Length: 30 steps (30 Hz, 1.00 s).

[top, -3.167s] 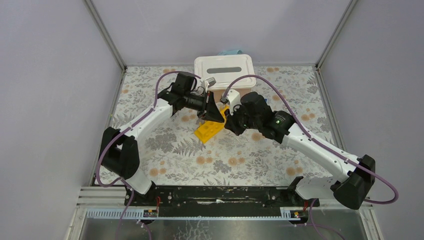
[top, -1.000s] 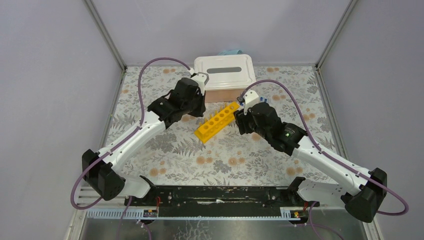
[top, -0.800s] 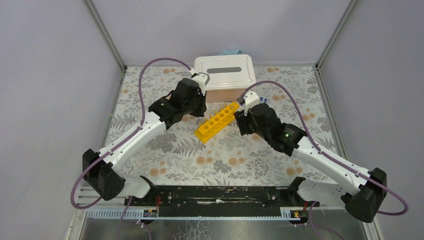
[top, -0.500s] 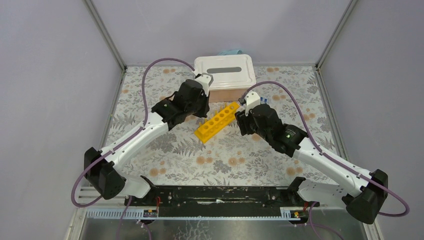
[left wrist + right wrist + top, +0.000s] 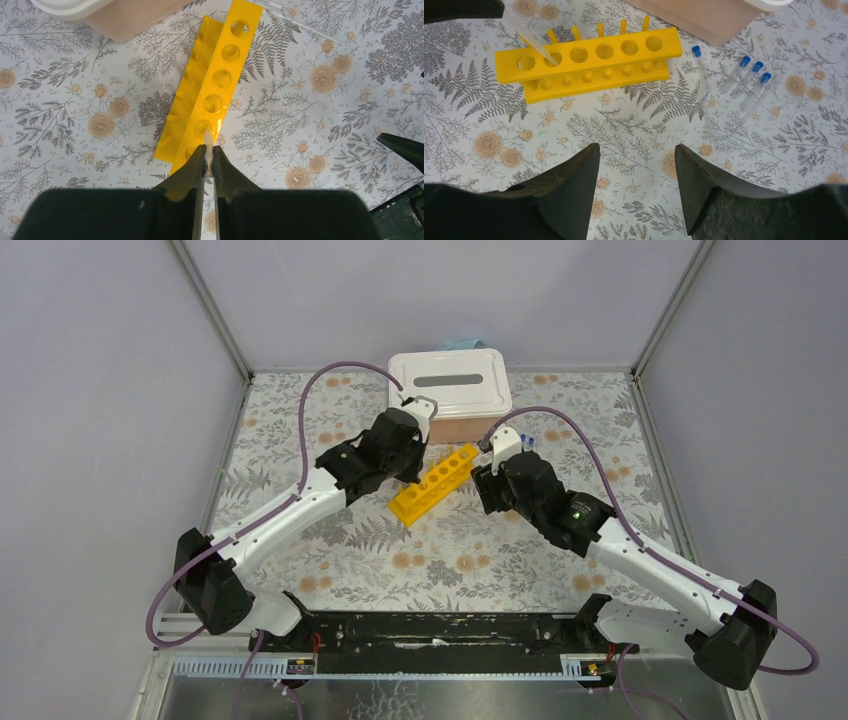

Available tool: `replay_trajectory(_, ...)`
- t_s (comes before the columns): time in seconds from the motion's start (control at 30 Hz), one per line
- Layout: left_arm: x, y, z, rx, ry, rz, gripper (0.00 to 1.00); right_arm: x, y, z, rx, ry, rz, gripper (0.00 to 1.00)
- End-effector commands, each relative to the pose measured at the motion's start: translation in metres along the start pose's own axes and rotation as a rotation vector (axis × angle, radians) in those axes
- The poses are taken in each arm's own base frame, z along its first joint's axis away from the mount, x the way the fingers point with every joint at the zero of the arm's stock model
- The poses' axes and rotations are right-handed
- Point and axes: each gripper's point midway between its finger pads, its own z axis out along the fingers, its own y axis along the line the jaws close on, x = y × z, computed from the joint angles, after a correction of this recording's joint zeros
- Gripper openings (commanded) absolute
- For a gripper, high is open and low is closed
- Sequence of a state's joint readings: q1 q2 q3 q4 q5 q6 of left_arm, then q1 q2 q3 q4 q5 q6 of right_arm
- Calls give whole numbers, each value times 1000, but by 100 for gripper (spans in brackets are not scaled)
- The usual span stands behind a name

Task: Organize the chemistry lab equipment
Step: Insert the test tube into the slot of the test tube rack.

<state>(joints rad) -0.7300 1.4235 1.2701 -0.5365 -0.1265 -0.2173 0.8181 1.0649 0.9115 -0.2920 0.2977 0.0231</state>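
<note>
Left end effector (image 5: 209, 152) pinches clear tube (image 5: 536, 45), tip at yellow rack (image 5: 226, 65)

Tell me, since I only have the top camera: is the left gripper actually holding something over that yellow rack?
Observer: Yes. The left gripper is shut on a thin clear tube, with its tip at the second hole from one end of the yellow rack.
Operator: And the right gripper?
Observer: The right gripper is open and empty, above the table.
Operator: How many tubes are loose?
Observer: Four blue-capped tubes lie flat on the table beside the rack.
</note>
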Motion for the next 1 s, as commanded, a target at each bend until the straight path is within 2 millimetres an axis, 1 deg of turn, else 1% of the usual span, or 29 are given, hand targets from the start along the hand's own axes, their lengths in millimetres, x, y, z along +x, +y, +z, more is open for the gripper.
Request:
replay_trajectory(0.0, -8, 3, -3, -29, -47, 28, 13, -22, -2, -4, 12, -85, 8, 64)
replay_trajectory(0.17, 5, 1, 5, -33, -25, 35, 13, -20, -2, -4, 11, -82, 6, 64)
replay_trajectory(0.3, 11, 1, 11, -39, -15, 43, 13, -18, -3, -4, 15, -79, 7, 64)
replay_trajectory(0.97, 22, -10, 36, -31, -24, 71, 14, -15, -6, -6, 27, -78, 5, 65)
